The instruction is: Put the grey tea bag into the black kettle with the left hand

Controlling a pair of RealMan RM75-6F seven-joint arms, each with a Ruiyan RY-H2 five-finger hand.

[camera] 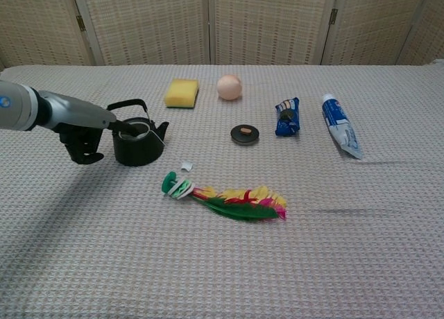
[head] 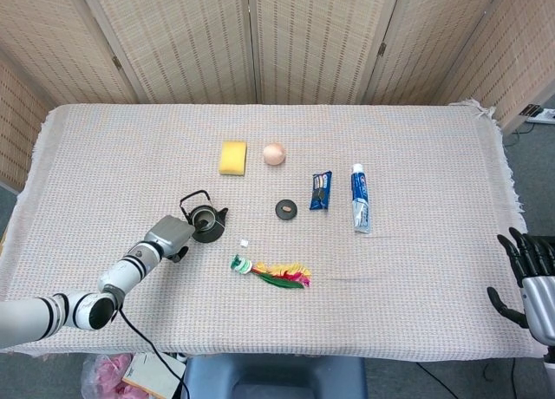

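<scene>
The black kettle (head: 206,222) (camera: 139,143) stands upright at the table's left-centre. The grey tea bag (camera: 141,130) shows as a pale patch in the kettle's mouth. Its string runs down to a small white tag (head: 246,241) (camera: 185,166) lying on the cloth. My left hand (head: 170,235) (camera: 84,143) is just left of the kettle, with its fingertips (camera: 129,129) stretched to the mouth and pushing the bag in; the other fingers curl under. My right hand (head: 530,280) hangs with its fingers apart, off the table's right front corner and holding nothing.
A colourful feather toy (head: 271,272) (camera: 229,198) lies in front of the kettle. Behind and to the right lie a yellow sponge (head: 232,157), an egg (head: 274,153), a black round lid (head: 286,209), a blue snack packet (head: 320,190) and a toothpaste tube (head: 361,198).
</scene>
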